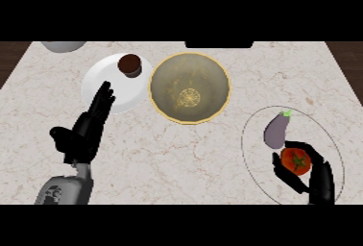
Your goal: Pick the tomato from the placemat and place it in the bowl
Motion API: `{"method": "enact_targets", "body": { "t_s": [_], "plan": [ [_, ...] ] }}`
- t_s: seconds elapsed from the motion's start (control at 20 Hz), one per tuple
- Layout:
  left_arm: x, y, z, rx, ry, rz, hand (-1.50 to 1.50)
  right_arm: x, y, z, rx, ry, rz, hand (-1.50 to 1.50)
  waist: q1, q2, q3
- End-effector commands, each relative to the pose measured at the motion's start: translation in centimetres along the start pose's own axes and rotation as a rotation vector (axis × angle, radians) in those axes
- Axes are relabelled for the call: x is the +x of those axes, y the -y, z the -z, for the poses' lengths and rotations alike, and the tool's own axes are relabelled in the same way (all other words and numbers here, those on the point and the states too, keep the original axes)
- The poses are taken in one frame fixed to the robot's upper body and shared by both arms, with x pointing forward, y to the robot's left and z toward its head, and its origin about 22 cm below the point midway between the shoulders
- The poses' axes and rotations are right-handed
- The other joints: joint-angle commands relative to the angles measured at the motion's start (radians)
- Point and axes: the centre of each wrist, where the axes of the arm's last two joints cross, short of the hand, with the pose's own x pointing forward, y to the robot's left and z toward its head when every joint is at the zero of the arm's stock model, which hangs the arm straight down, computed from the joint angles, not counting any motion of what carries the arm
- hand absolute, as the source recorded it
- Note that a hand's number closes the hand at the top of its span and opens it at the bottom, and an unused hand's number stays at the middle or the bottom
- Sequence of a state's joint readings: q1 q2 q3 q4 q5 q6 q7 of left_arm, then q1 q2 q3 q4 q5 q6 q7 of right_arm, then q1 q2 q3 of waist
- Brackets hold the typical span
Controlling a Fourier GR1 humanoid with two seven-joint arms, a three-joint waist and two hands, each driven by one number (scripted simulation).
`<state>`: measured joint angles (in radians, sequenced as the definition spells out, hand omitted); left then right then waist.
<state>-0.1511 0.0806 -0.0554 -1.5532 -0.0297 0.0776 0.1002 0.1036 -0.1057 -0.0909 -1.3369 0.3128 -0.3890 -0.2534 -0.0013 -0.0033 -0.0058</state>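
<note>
1. Head view, right side: the tomato (296,161) shows over the lower middle of the oval placemat (322,129), well apart from the bowl (170,81).
2. The right hand (320,178) comes in from the lower edge and curls round the tomato, with fingers wrapping its left side and its top (whether the tomato rests on the placemat or is lifted off it cannot be told).
3. A purple eggplant (276,130) lies tilted on the same placemat, just above and to the left of the tomato, its green stem end pointing up and to the right.
4. Head view, middle: the bowl, olive inside with a yellow rim, stands on the marble surface (212,163) with nothing in it.
5. Just to its left is a white plate (106,81), carrying a small dark brown round thing (129,64) near its upper right edge.
6. Head view, left side: the left hand (86,129) is spread, fingers straight and pointing up, their tips over the plate's lower left rim.
</note>
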Motion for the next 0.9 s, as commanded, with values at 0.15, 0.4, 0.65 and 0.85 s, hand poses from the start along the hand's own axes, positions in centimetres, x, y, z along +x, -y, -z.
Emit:
{"method": "enact_targets", "body": {
  "t_s": [0.15, 0.4, 0.65, 0.85],
  "plan": [
    [-0.7, -0.6, 0.0, 0.011, -0.004, -0.006, 0.0, -0.2, -1.3, -0.9, 0.026, 0.049, 0.06, 1.5, 0.0, 0.003, 0.006],
    [0.2, 1.3, 0.8, -0.079, 0.02, -0.01, 0.0, 5.6, -7.7, -2.7, 0.724, 0.433, 0.041, 1.5, 0.095, 0.005, 0.003],
    [-0.1, 1.8, 1.1, -0.075, 0.01, 0.002, 0.0, 11.7, -12.0, -6.1, 1.241, 0.75, 0.181, 1.5, 0.079, 0.0, 0.003],
    [-0.7, -0.1, 0.9, 0.006, -0.001, 0.008, 0.0, 17.8, -8.9, -6.0, 1.265, 0.966, 0.269, 1.5, 0.001, -0.003, 0.004]
  ]
}}
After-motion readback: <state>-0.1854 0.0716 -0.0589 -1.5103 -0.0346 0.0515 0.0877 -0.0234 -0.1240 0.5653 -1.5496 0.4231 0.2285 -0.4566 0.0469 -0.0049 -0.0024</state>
